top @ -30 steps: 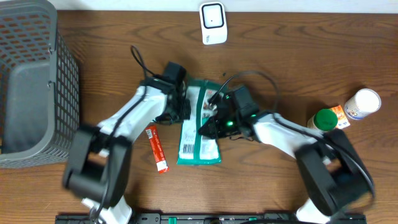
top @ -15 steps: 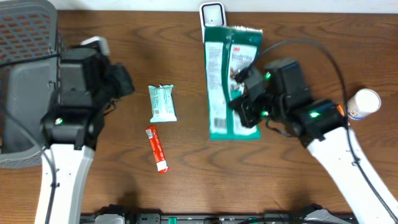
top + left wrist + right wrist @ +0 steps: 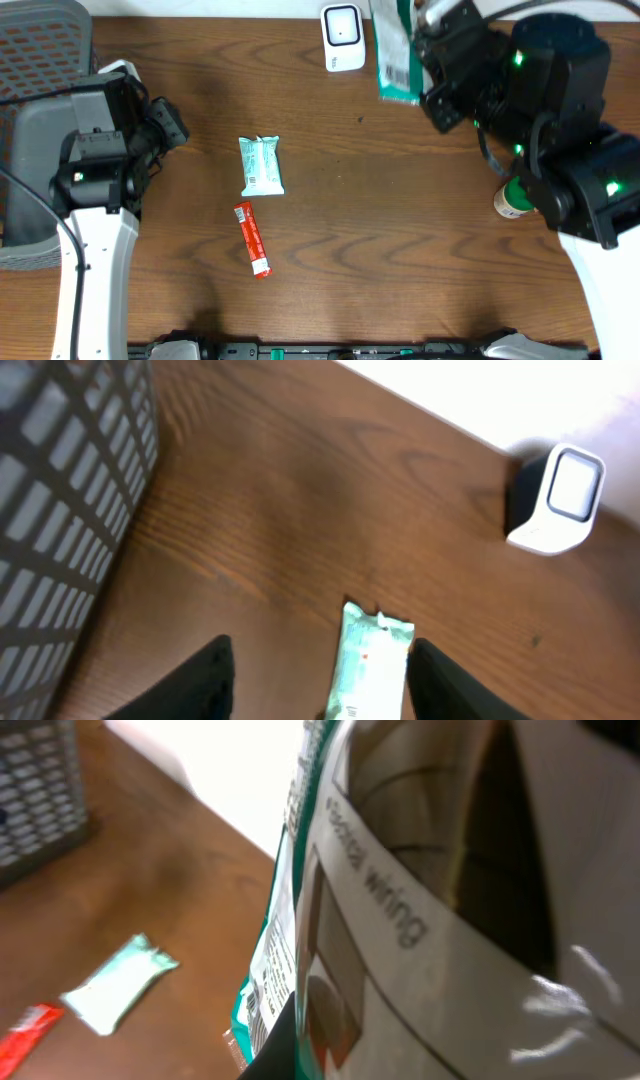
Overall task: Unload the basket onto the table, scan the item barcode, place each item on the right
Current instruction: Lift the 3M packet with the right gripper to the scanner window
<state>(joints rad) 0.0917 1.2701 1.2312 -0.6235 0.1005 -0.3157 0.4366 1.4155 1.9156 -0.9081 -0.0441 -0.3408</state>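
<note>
By the basket (image 3: 40, 120), the left gripper (image 3: 320, 655) hangs partly open with nothing in it. It should wait there, out of the way. The packet (image 3: 262, 166) and the stick (image 3: 252, 238) lie on the counter (image 3: 400, 250). The scanner (image 3: 343, 37) stands at the back. Just right of it the bag (image 3: 397, 50) is up in the air, pinched tight by the right gripper (image 3: 437, 55). Its barcode (image 3: 401, 72) seems to face up, not at the scanner. So turn the bag slowly until the stripes face the scanner's window, bring it near, and hold it steady and flat.
</note>
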